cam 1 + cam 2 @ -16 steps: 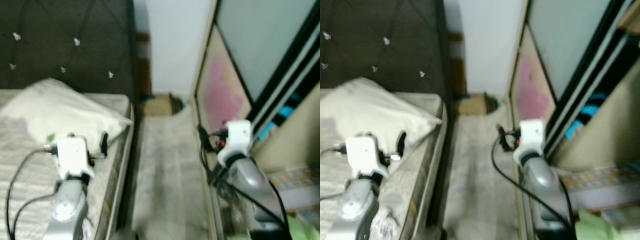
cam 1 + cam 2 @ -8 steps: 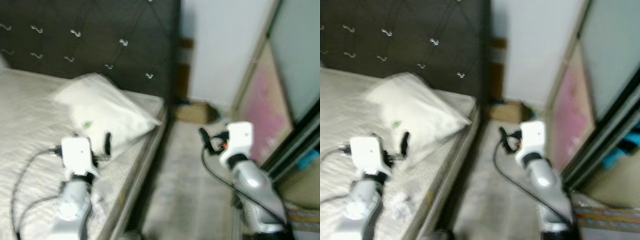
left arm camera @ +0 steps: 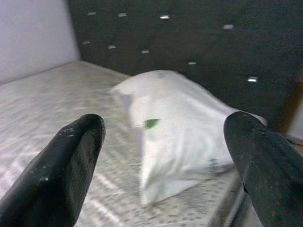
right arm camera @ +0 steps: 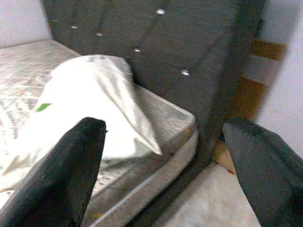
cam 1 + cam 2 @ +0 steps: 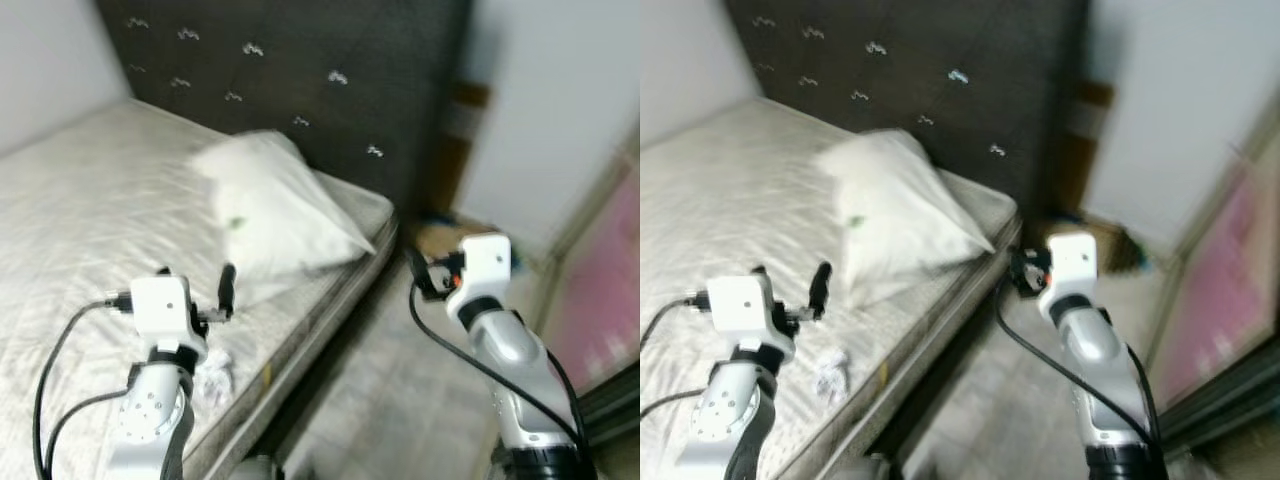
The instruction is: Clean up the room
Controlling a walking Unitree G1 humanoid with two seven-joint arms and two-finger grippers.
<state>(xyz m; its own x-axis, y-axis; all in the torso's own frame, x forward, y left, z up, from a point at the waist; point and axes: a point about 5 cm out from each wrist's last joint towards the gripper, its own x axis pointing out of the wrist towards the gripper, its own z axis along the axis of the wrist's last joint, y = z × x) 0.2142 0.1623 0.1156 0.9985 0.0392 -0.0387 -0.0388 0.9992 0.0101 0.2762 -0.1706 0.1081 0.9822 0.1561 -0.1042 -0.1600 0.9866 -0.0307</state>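
A white pillow (image 5: 275, 205) with a small green mark lies on the bare mattress (image 5: 90, 210) against the headboard. Something small, white and crumpled (image 5: 213, 372) sits on the mattress near its edge, beside my left arm. My left gripper (image 5: 196, 278) hovers open over the mattress, well short of the pillow (image 3: 180, 118), fingers (image 3: 71, 161) wide apart and holding nothing. My right gripper (image 5: 424, 276) is open over the floor past the bed's corner, pointing at the pillow (image 4: 90, 99) and the headboard.
A dark tufted headboard (image 5: 330, 90) stands behind the bed. A narrow strip of floor (image 5: 410, 400) runs between the bed and a pink-panelled sliding door (image 5: 605, 300) on the right. A brown box (image 5: 445, 238) sits on the floor by the far wall.
The whole view has swung to the left, so the bed now takes up more of the picture and the sliding door less. Both arms keep the same pose with open fingers.
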